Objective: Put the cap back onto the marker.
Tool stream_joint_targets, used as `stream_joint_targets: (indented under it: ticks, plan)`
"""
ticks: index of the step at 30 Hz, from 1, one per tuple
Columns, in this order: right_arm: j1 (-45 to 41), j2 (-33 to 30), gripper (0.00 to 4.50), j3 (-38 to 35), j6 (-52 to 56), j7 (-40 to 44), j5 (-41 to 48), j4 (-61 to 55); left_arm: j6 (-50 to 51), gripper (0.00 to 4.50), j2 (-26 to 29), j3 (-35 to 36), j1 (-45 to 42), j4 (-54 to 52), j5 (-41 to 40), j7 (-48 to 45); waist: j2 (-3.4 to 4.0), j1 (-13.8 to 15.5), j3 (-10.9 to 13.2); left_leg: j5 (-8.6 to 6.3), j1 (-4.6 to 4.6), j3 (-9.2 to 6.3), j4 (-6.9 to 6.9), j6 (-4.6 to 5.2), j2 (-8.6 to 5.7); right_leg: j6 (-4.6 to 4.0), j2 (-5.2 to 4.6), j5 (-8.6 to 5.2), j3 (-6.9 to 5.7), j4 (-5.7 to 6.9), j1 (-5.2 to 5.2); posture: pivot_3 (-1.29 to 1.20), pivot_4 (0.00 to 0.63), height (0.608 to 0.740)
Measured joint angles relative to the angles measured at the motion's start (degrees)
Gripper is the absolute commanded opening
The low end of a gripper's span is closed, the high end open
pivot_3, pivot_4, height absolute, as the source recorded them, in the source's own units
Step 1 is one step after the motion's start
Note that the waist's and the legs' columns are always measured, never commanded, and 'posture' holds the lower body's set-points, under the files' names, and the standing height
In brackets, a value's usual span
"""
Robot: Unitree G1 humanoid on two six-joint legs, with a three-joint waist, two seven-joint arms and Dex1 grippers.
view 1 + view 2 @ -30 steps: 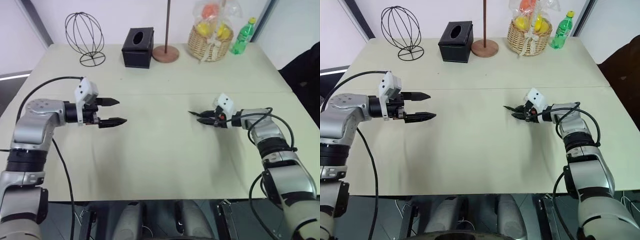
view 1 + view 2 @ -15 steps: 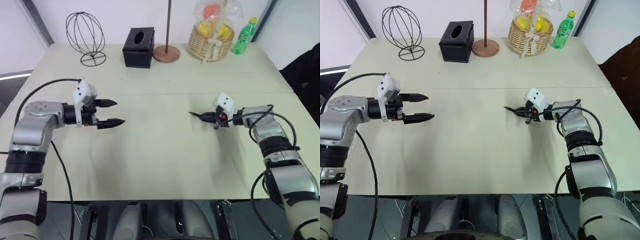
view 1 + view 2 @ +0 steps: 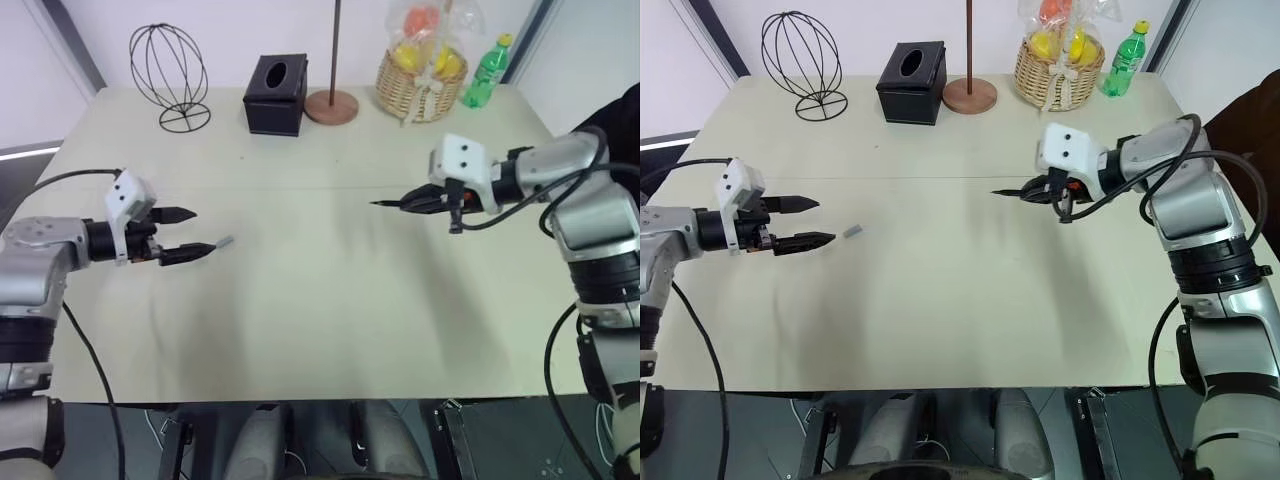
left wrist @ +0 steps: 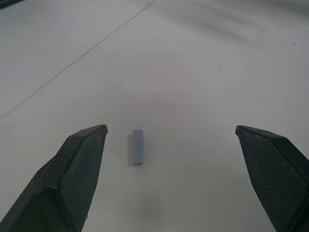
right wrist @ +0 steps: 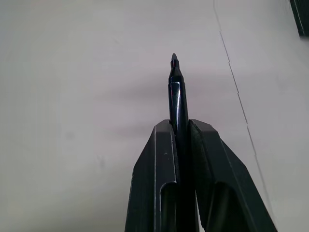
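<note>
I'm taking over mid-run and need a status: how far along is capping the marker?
Done: the right gripper is shut on the marker, held above the table with its bare tip pointing toward the left arm. In hand: the left gripper is open, with the cap lying loose on the table just beyond its fingertips. Left: grasp the cap, bring it to the tip and push it on.

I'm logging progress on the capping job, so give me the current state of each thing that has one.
marker: uncapped, clamped in the right gripper, lifted off the table, tip pointing ahead of the fingers.
cap: off the marker, lying loose on the table, untouched.
left gripper: open, empty, just short of the cap.
green bottle: upright, cap on.
</note>
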Motion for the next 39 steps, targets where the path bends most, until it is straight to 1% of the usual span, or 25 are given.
stream_joint_targets:
  ticks: [3, 6, 8, 11, 14, 18, 23, 25, 29, 34, 39]
  plan:
    - [0.61, 3.06, 0.02, 1.92, 2.61, -2.15, 0.24, -5.27, 0.38, 4.50, 0.03, 2.17, 3.83, -0.88, -0.55, 1.30, 0.00, -0.05, 0.00, 0.00, 0.00, 0.00, -0.01, 0.00, 0.02, 0.00, -0.01, 0.00, 0.00, 0.01, -0.01, 0.00, 0.150, 0.740]
    - [1.74, 4.51, 0.02, 2.88, 4.41, -3.68, 0.98, -7.31, -0.01, 4.50, -0.16, 3.49, 7.72, -0.78, -0.51, 2.77, 0.00, 0.21, 0.00, 0.00, -0.02, -0.02, -0.01, 0.00, 0.00, -0.01, -0.06, 0.00, -0.01, 0.00, -0.01, 0.00, 0.150, 0.740]
    - [2.14, 4.66, 0.02, 2.91, 4.99, -4.51, 1.17, -7.70, -0.03, 4.50, -1.03, 4.99, 8.03, -0.18, -0.61, 4.68, -0.01, 0.74, 0.00, 0.00, -0.03, -0.08, 0.02, 0.00, -0.04, 0.00, -0.11, 0.00, -0.07, -0.01, 0.02, 0.00, 0.150, 0.740]
    - [2.88, 4.72, 0.02, 2.95, 5.13, -5.43, 1.70, -8.35, -1.05, 4.50, -2.69, 6.21, 7.49, 0.44, -0.61, 6.39, -0.03, 0.77, -0.02, 0.00, -0.03, -0.07, 0.03, 0.00, -0.08, 0.00, -0.15, 0.00, -0.07, -0.03, 0.05, 0.00, 0.150, 0.740]
    - [3.24, 4.82, 0.02, 3.03, 5.19, -6.06, 2.06, -8.30, -3.41, 4.50, -5.15, 5.12, 3.99, 3.71, -0.15, 6.62, -0.04, 0.54, -0.02, 0.00, -0.03, -0.08, 0.03, 0.00, -0.07, 0.00, -0.10, 0.00, -0.08, 0.00, 0.03, 0.00, 0.150, 0.740]
    - [3.30, 4.99, 0.02, 3.06, 5.19, -6.60, 2.15, -8.28, -6.51, 4.50, -6.73, 2.62, -1.04, 8.94, 1.89, 6.13, -0.04, 0.15, -0.02, 0.00, -0.03, -0.04, 0.01, 0.00, -0.07, 0.00, -0.06, 0.00, -0.05, 0.00, 0.00, 0.00, 0.150, 0.740]
    - [3.51, 5.13, 0.02, 3.07, 6.31, -7.69, 2.25, -8.35, -12.77, 4.50, -9.86, -1.64, -9.49, 23.09, 6.41, 4.88, -0.04, 0.25, -0.02, 0.00, -0.03, -0.01, 0.02, 0.00, -0.10, 0.00, -0.04, 0.00, -0.06, 0.02, 0.00, 0.00, 0.150, 0.740]
    - [3.65, 4.99, 0.02, 3.03, 7.17, -8.04, 2.64, -8.60, -15.53, 4.50, -10.64, -2.99, -11.47, 28.72, 8.32, 4.61, -0.05, 0.21, -0.03, 0.00, -0.04, -0.01, 0.02, 0.00, -0.11, 0.00, -0.04, 0.00, -0.06, -0.01, 0.00, 0.00, 0.150, 0.740]
    - [4.14, 4.27, 0.02, 2.88, 8.96, -8.76, 3.39, -10.36, -19.13, 4.50, -12.63, -3.59, -14.69, 35.85, 10.06, 3.86, -0.05, 0.25, -0.03, 0.00, -0.04, -0.02, 0.02, 0.00, -0.09, 0.00, -0.04, 0.00, -0.06, 0.00, -0.01, 0.00, 0.150, 0.740]
    - [5.73, 2.85, 0.02, 2.74, 10.56, -10.01, 4.26, -12.03, -22.89, 4.50, -14.05, -5.30, -16.29, 39.00, 12.18, 2.58, -0.06, 0.26, -0.03, 0.00, -0.04, -0.02, 0.03, 0.00, -0.09, 0.00, -0.05, 0.00, -0.06, 0.00, 0.00, 0.00, 0.150, 0.740]
    - [6.22, 2.18, 0.02, 2.37, 11.45, -11.21, 4.83, -13.26, -29.65, 4.50, -14.61, -7.41, -16.91, 41.13, 16.14, 3.29, -0.06, 0.31, -0.03, 0.00, -0.04, -0.02, 0.03, 0.00, -0.09, 0.00, -0.06, 0.00, -0.06, 0.00, 0.00, 0.00, 0.150, 0.740]
